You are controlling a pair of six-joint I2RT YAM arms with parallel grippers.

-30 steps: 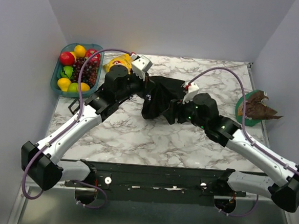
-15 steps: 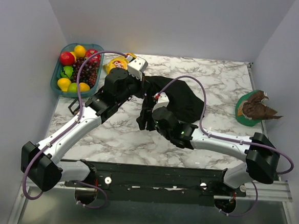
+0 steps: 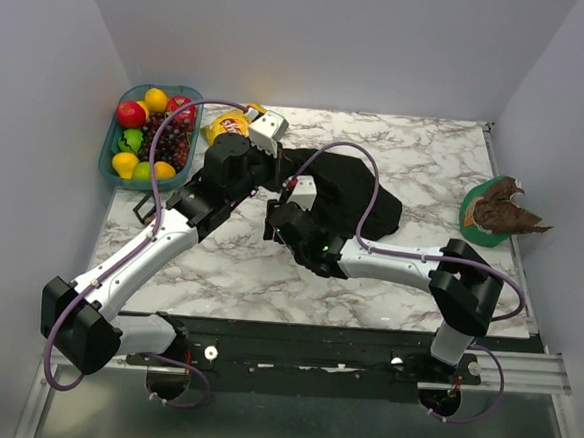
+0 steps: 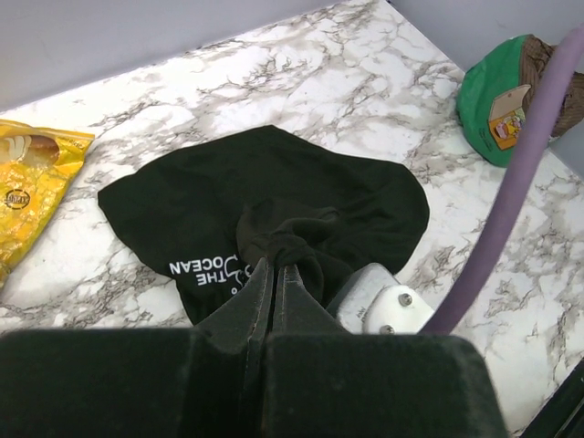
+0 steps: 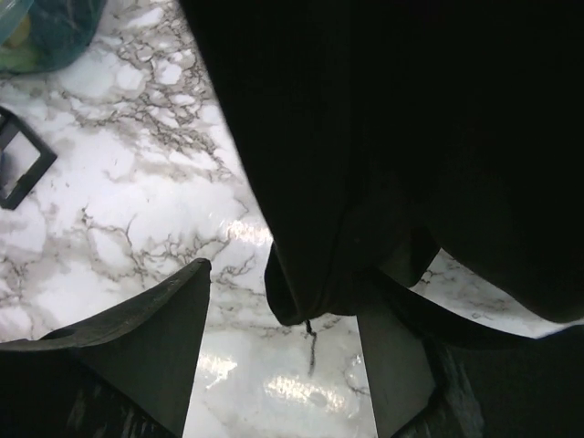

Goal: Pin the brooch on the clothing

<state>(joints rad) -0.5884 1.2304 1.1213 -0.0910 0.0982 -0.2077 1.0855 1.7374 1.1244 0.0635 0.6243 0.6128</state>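
Note:
The clothing [image 3: 349, 195] is a black T-shirt bunched in the middle of the marble table, with white print "THE OCEAN" [image 4: 196, 266] showing in the left wrist view. My left gripper [image 4: 274, 265] is shut on a gathered fold of the clothing [image 4: 274, 192], at its left end [image 3: 275, 170] in the top view. My right gripper [image 5: 287, 333] is open, and a hanging hem of the clothing [image 5: 365, 146] sits between its fingers, above the tabletop. In the top view the right gripper [image 3: 275, 221] is at the shirt's near-left edge. The brooch is out of view.
A teal tray of fruit [image 3: 110, 151] stands at the back left, with a yellow snack bag [image 3: 228, 124] beside it. A green and brown cap [image 3: 493, 208] is at the right edge. A small black frame [image 3: 144, 207] lies left of the arms.
My right arm has folded and swung left, bringing its gripper from the shirt's right side to its near-left edge. The shirt now spreads further right. The left gripper keeps its hold.

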